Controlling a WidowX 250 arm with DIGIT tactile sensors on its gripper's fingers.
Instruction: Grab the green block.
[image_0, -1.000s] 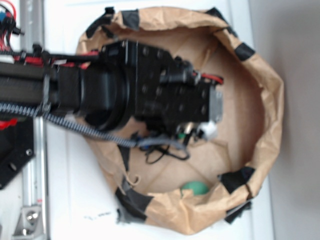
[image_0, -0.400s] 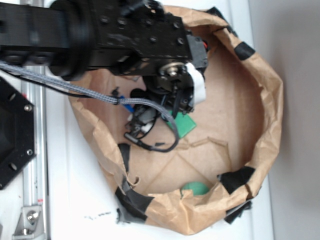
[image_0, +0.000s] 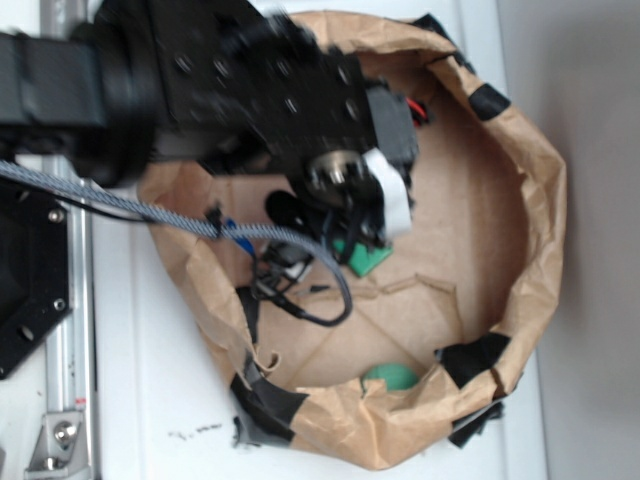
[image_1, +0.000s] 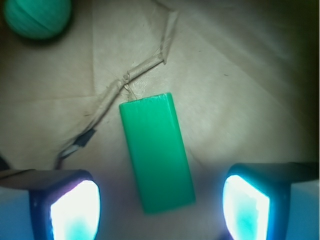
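Observation:
The green block (image_1: 156, 152) is a flat bright green slab lying on the brown paper floor of the bag. In the wrist view it lies lengthwise between my two fingers, its near end level with the fingertips and a clear gap on each side. My gripper (image_1: 160, 207) is open and touches nothing. In the exterior view only a corner of the green block (image_0: 368, 259) shows under the gripper (image_0: 362, 238), which hangs low inside the bag.
A crumpled brown paper bag (image_0: 540, 220) with black tape patches walls in the work area. A rounded green dome (image_0: 390, 377) rests by its near wall, also visible as the dome (image_1: 37, 17) at the wrist view's top left. A torn paper ridge (image_1: 145, 65) runs beside the block.
The arm has swung from the middle of the bag toward its upper left, then lowered over the green block; the block's visible part has shrunk under the gripper.

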